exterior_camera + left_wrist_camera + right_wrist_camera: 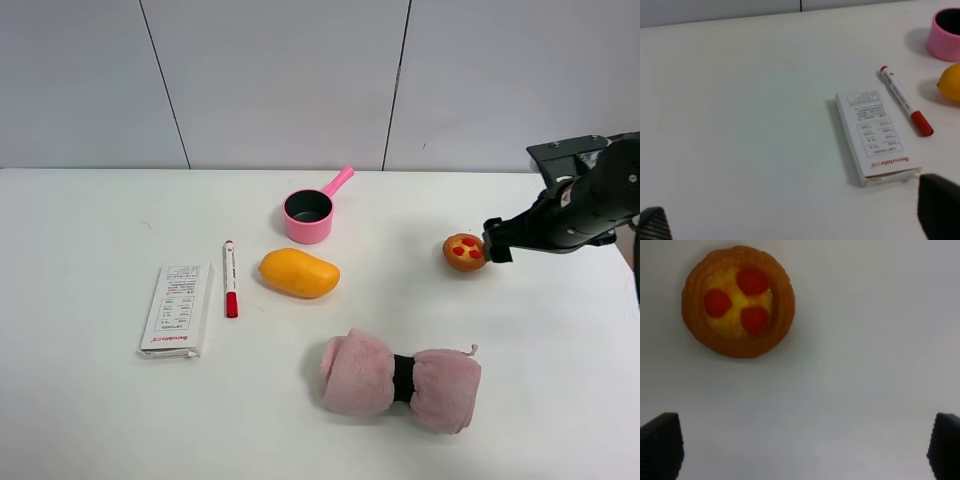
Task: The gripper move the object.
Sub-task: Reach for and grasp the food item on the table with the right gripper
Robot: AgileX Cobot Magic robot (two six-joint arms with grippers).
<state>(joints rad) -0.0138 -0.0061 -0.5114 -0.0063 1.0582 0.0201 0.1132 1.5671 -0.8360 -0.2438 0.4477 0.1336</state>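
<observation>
Your small round toy tart (465, 251) (738, 301), ridged orange-brown crust, yellow filling, three red berries, sits upright on the white table (100, 420), just beside the black right gripper (497, 243) (805, 445), jaws spread and empty. The black left gripper (800, 220) likewise gapes. Behind stands a pale grey panelled wall (280, 80).

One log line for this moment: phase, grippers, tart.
phase: pre-grasp | right gripper: open, empty | tart: ungrasped, outside jaws | left gripper: open, empty

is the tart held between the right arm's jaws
No, the tart lies on the white table out beyond the right jaws, which stand wide apart with nothing between them.
</observation>
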